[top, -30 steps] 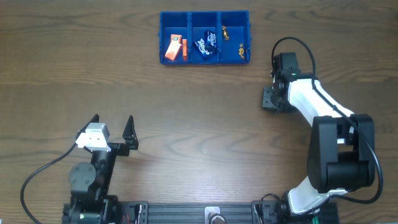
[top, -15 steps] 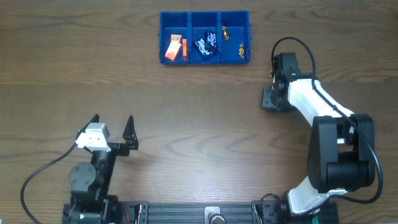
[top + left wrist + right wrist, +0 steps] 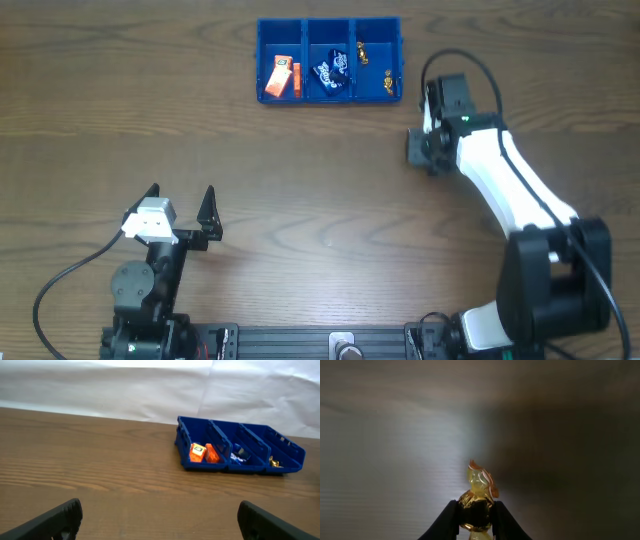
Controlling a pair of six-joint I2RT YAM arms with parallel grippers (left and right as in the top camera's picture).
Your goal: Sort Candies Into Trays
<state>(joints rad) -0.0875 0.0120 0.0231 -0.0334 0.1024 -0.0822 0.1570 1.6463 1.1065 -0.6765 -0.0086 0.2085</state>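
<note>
Brown wood-grain tabletop (image 3: 300, 170) carries a blue three-compartment tray (image 3: 330, 21). The right pincer (image 3: 476, 507) is pinching a gold-wrapped candy (image 3: 479, 485) between its fingertips, with the twisted wrapper end standing out past them. Seen from above, this pincer (image 3: 418, 148) is near the tray, off the corner of the compartment closest to it. That compartment holds gold candies (image 3: 362, 50), the middle one blue-wrapped candies (image 3: 331, 72), the farthest one orange candies (image 3: 281, 75). The left pincer (image 3: 180, 195) sits with its fingers spread wide – gripping nothing – and the tray lies well apart, ahead of it.
</note>
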